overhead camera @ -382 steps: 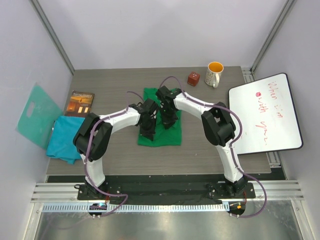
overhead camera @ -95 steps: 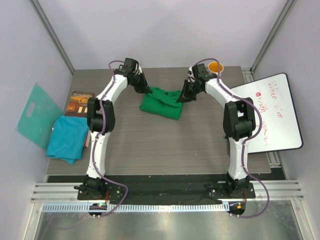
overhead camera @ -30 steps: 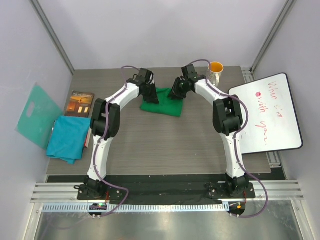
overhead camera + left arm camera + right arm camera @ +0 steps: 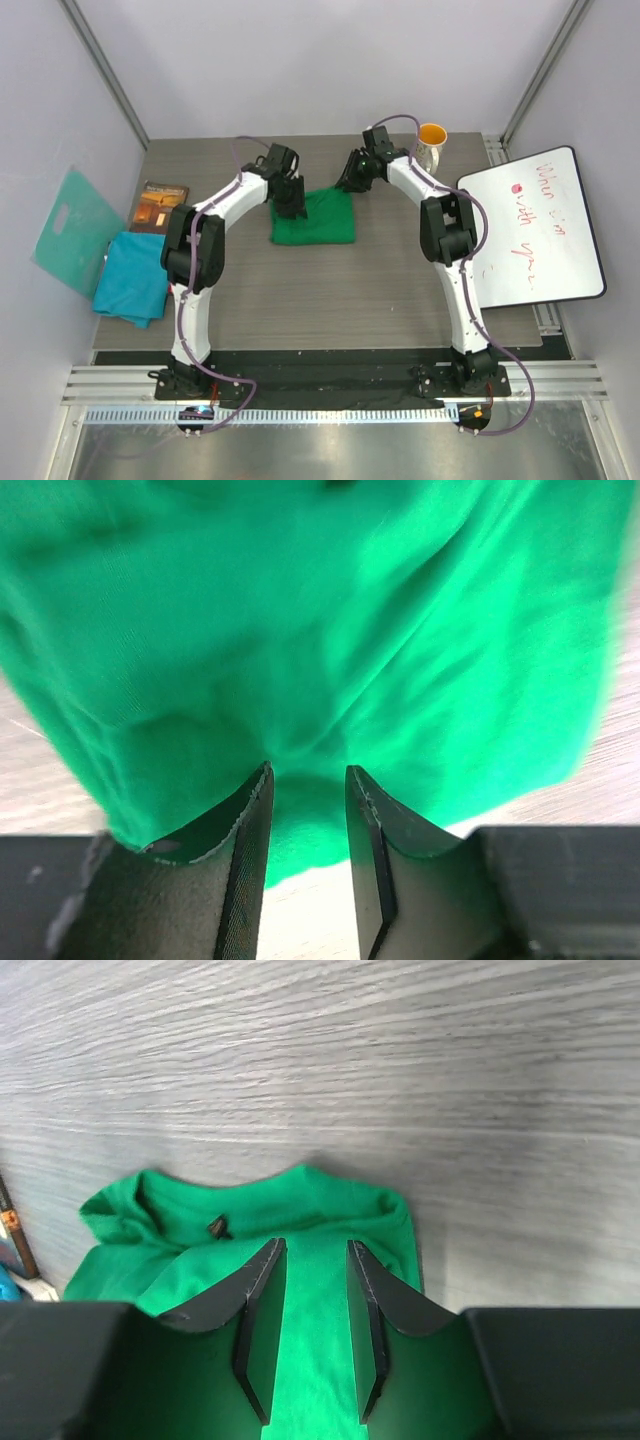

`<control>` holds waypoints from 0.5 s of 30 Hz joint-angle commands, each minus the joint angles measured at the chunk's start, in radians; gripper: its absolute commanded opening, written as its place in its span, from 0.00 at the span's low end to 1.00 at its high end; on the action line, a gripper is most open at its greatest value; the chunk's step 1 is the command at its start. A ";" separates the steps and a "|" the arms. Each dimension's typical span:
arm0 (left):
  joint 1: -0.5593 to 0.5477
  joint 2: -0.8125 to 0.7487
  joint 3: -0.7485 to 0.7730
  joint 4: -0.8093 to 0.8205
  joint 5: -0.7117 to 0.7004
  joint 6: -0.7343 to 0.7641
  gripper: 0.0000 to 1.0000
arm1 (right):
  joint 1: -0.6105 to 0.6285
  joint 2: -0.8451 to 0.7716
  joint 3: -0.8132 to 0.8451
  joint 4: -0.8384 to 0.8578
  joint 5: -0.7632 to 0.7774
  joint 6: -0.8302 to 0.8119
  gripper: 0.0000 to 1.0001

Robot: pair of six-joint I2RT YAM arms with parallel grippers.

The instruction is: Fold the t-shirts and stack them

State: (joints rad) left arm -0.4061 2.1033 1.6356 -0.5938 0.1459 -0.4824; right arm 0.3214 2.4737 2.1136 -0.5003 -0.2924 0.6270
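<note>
The bright green t-shirt [image 4: 315,220] lies folded in a rough square on the table's far middle. My left gripper [image 4: 291,198] is at its far left edge. In the left wrist view its jaws [image 4: 308,775] stand apart, with green cloth [image 4: 300,610] under and beyond the tips and nothing pinched. My right gripper [image 4: 355,172] hovers at the shirt's far right corner, open [image 4: 312,1248] over the collar end [image 4: 250,1200]. The teal-blue t-shirt [image 4: 133,278] lies folded at the left edge of the table, away from both grippers.
A teal board [image 4: 66,232] leans off the table's left side, beside a book [image 4: 160,205]. A white mug [image 4: 430,146] with an orange inside stands at the far right, close behind the right arm. A whiteboard [image 4: 530,225] overhangs the right edge.
The left gripper has opened and let go of the green shirt, which now lies folded smaller and farther back. The right gripper has drawn back a little toward the far edge.
</note>
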 commanded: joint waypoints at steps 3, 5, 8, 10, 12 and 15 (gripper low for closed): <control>0.021 0.041 0.228 -0.096 -0.029 0.034 0.37 | -0.004 -0.174 -0.010 0.005 -0.020 -0.026 0.37; 0.023 0.070 0.274 -0.116 -0.029 0.039 0.37 | 0.001 -0.206 -0.026 0.006 -0.036 -0.026 0.37; 0.024 0.093 0.299 -0.115 -0.028 0.039 0.37 | 0.007 -0.242 -0.075 0.006 -0.065 -0.024 0.37; 0.026 0.107 0.309 -0.116 -0.026 0.039 0.37 | 0.014 -0.255 -0.122 0.006 -0.076 -0.019 0.37; 0.026 0.124 0.316 -0.118 -0.019 0.036 0.37 | 0.019 -0.275 -0.165 0.008 -0.085 -0.019 0.36; 0.026 0.115 0.300 -0.115 -0.011 0.028 0.36 | 0.031 -0.297 -0.216 0.014 -0.094 -0.023 0.36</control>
State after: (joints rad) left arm -0.3836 2.2181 1.9228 -0.6834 0.1272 -0.4625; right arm 0.3305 2.2356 1.9621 -0.4934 -0.3500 0.6220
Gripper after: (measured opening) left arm 0.367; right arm 0.365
